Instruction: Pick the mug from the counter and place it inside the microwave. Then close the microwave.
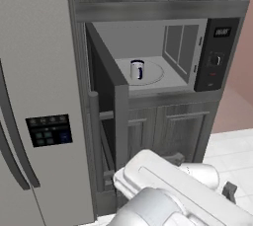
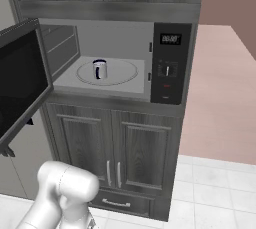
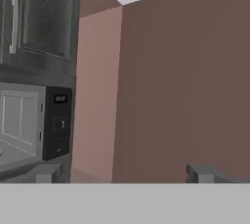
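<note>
Mug (image 1: pixel 137 69) stands on microwave (image 1: pixel 217 52) turntable, door open

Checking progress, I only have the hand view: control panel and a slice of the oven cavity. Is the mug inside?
Observer: Yes. The mug stands upright on the turntable inside the microwave.
Operator: Door shut?
Observer: No. The door stands swung wide open to the left of the cavity.
Operator: Tool holding anything?
Observer: No. The tool is open with nothing between its tips, aimed at the pink-brown wall.
</note>
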You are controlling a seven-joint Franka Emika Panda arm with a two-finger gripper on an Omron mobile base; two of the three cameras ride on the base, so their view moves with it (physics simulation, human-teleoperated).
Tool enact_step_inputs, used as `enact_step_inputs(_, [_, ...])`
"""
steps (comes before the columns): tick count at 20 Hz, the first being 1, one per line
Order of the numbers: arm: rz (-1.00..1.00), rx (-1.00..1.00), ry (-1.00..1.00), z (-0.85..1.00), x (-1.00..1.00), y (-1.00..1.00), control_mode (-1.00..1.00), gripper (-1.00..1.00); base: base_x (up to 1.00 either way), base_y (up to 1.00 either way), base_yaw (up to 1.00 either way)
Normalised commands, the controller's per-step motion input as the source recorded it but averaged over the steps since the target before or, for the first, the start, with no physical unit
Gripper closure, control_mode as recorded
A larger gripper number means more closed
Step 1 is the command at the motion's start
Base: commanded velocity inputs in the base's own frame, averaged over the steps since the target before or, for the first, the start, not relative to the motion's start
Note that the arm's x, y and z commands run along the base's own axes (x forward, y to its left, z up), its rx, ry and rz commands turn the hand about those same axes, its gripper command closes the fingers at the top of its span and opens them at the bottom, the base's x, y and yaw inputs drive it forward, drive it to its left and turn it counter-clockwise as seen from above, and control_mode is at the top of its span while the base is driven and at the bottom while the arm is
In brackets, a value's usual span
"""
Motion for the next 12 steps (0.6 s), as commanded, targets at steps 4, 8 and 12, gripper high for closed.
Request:
enact_step_inputs(4, [-0.05,-0.1,0.0,-0.01,0.1,0.58,-1.0,-1.0,0.0,0.0,0.0])
enact_step_inputs(8, [-0.07,-0.1,0.0,-0.11,0.28,0.54,-1.0,-1.0,0.0,0.0,0.0])
enact_step_inputs(12, [-0.11,-0.13,0.0,-0.14,0.47,0.51,-1.0,-1.0,0.0,0.0,0.0])
